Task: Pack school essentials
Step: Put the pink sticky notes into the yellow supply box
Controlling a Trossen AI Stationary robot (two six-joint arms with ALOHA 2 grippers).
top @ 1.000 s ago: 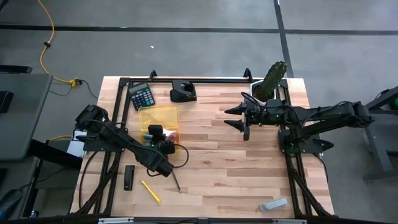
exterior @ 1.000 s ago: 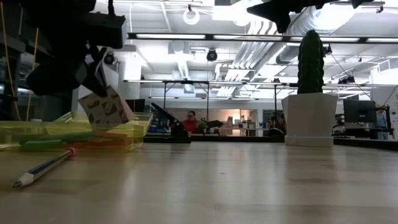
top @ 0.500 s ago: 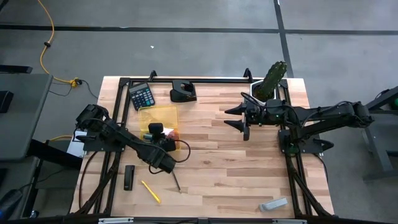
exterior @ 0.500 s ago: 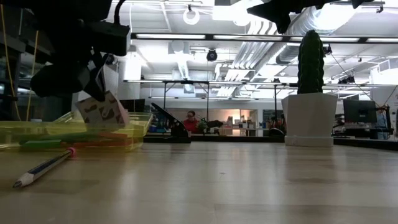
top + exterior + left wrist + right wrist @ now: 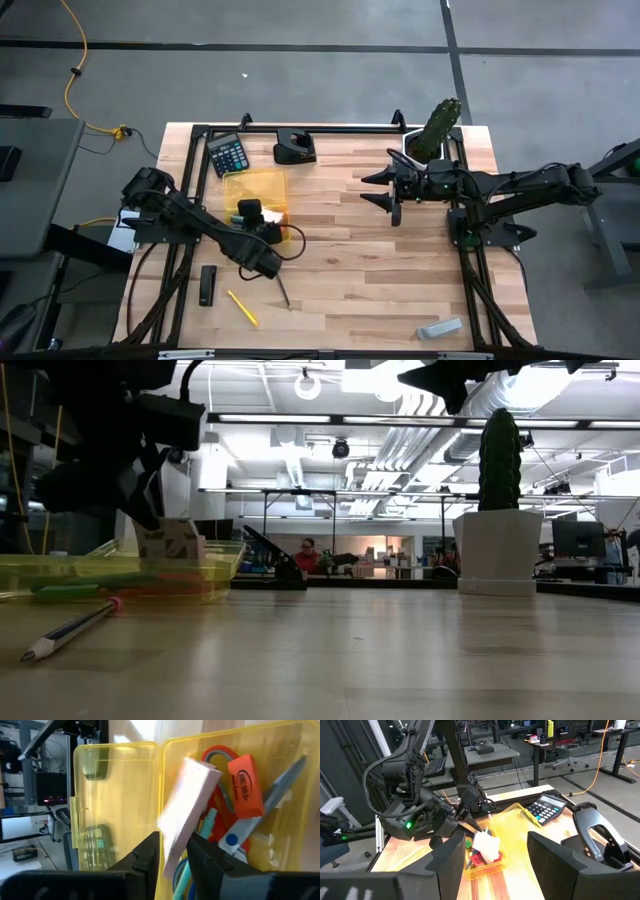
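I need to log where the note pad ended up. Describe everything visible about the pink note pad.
The pink note pad is a thick square block of pale pink paper with a patterned face in the low view. It stands tilted on edge inside the open yellow case, leaning on the red-handled scissors and beside an orange eraser. The left gripper sits right at its lower end, jaws either side; whether they pinch it cannot be told.

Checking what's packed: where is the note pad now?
The note pad sits between the left gripper's fingers over the open yellow case, at the table's left.
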